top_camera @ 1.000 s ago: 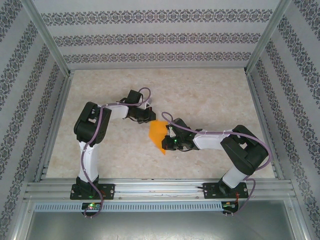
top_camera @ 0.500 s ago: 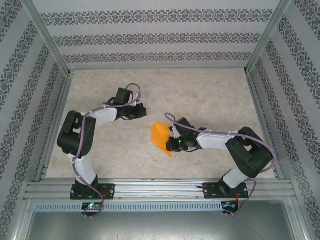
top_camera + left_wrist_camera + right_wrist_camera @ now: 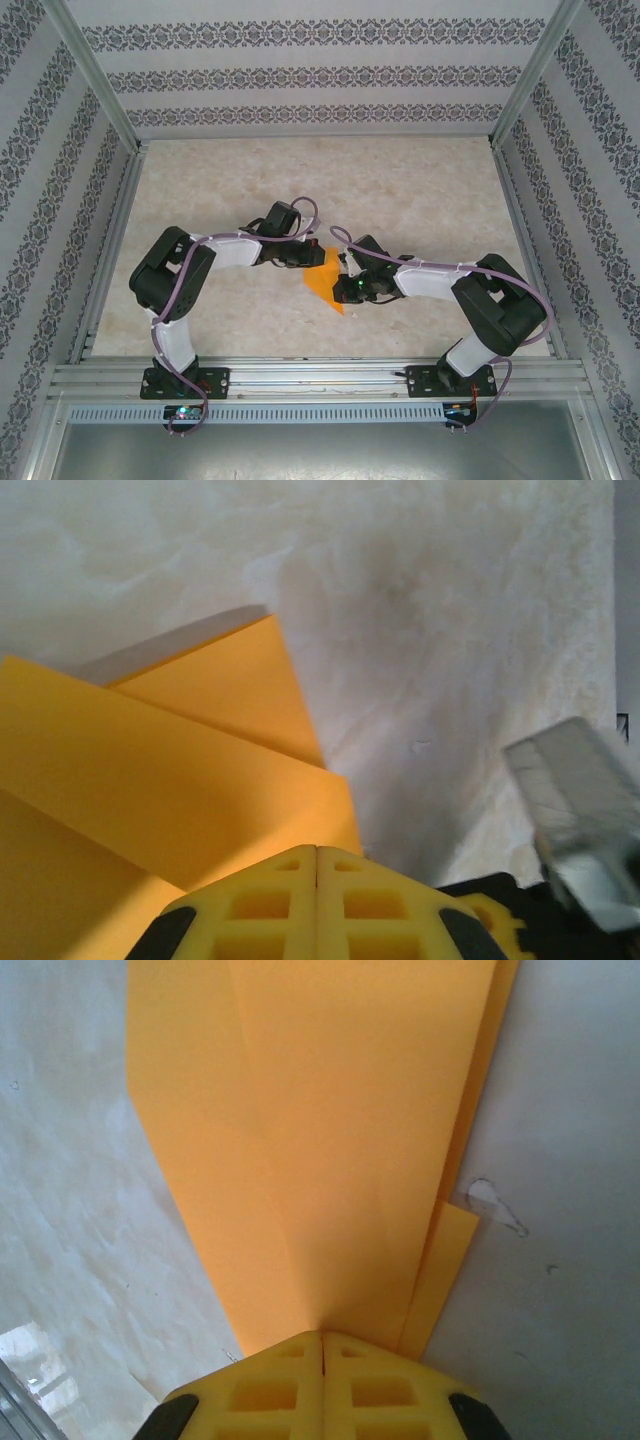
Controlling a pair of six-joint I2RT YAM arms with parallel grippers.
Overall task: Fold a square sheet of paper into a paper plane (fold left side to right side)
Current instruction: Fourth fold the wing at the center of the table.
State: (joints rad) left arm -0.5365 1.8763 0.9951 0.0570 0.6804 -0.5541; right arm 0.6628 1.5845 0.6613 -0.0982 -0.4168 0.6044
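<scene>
- Presses on the orange paper (image 3: 322, 284) with the right tool (image 3: 344, 281), clenched on top of the narrow end where the folded layers run into the shut yellow fingertips (image 3: 290, 1360).
- Sets the left tool (image 3: 317, 852) over the paper's opposite edge, clenched finger to finger with nothing between; cannot tell whether touching the sheet or just above it.
- Lies folded into overlapping angular flaps near the middle of the tabletop (image 3: 420, 190), between the two tools.
- Hides the paper's right edge under the right tool and its wrist in the top view; covers the upper corner with the left tool.
- Shows a small pale scuff (image 3: 492, 1203) on the tabletop just beside the paper's stepped edge.
- Stands well apart from the patterned walls (image 3: 320, 75) and the aluminium rail (image 3: 300, 378) at the near edge.
</scene>
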